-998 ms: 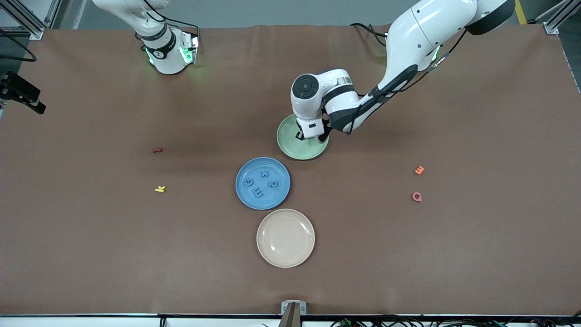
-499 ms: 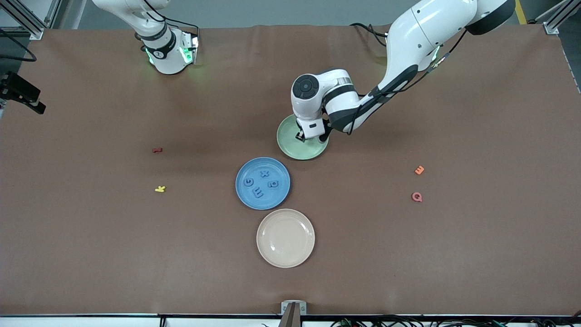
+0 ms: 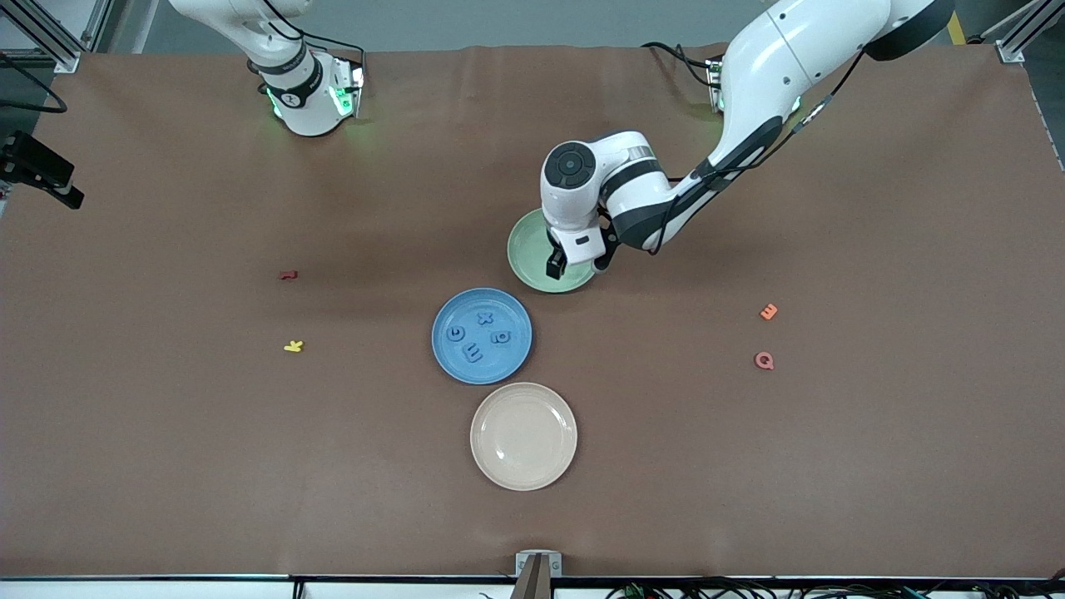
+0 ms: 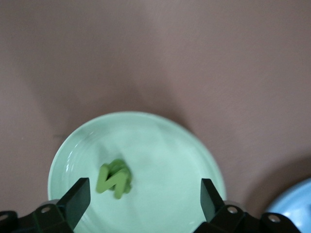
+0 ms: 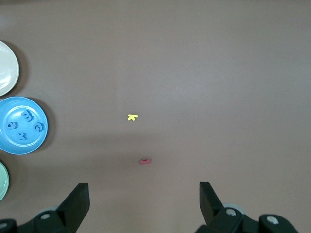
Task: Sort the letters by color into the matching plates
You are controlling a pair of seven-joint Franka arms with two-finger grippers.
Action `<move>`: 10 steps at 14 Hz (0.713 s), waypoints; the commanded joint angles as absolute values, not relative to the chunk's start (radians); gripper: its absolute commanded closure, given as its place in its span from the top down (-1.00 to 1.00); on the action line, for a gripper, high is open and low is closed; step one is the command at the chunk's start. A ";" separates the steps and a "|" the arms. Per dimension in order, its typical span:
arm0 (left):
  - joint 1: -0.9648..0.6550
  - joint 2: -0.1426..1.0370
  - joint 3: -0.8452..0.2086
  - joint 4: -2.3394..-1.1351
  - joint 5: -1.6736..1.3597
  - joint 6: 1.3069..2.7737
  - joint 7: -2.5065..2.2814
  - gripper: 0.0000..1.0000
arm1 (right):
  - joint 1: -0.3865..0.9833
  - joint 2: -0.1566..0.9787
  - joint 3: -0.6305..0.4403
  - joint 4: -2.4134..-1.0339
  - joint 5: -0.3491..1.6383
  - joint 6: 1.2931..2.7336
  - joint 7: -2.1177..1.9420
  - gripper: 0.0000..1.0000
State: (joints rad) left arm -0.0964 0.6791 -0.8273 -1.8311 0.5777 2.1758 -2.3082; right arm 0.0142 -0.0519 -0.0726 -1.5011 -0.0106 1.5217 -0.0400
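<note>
Left claw (image 3: 574, 264) hangs over green plate (image 3: 532, 249), jaws spread wide, nothing pinched. In left wrist view, green letters (image 4: 114, 177) lie bunched on green plate (image 4: 160, 145) betw. the two fingers (image 4: 77, 200); exact count cannot be told, pieces overlap. Blue plate (image 3: 482, 335) sits just beside green plate, nearer front camera, rims close; whether touching cannot be told. Four blue letters (image 3: 477, 336) lie in it, apart from each other. Cream plate (image 3: 523, 435) sits nearer front camera again, just beside blue plate. Off green plate twd right arm's end of desk (image 3: 166, 457): dark red letter (image 3: 288, 274) and yellow letter (image 3: 293, 346). Twd left arm's end: orange letter (image 3: 769, 312) and pinkish-red letter (image 3: 764, 360). Right arm waits by its base; right claw (image 5: 144, 206) jaws spread, empty, per right wrist view.
</note>
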 commanded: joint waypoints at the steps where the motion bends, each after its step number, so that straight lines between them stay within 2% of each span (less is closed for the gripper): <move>1: -0.046 0.614 -0.821 -1.792 0.595 2.116 -2.213 1.00 | 0.002 -0.038 -0.067 -1.473 0.006 1.514 -0.054 1.00; 10: 0.231 0.603 -0.818 -1.640 0.598 2.082 -1.614 1.00 | 0.000 -0.038 -0.069 -1.473 0.003 1.512 -0.055 1.00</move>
State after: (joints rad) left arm 0.1964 0.6140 -0.8142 -1.6657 0.5886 2.1179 -1.7238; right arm 0.0141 -0.0519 -0.0737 -1.5010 -0.0107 1.5217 -0.0410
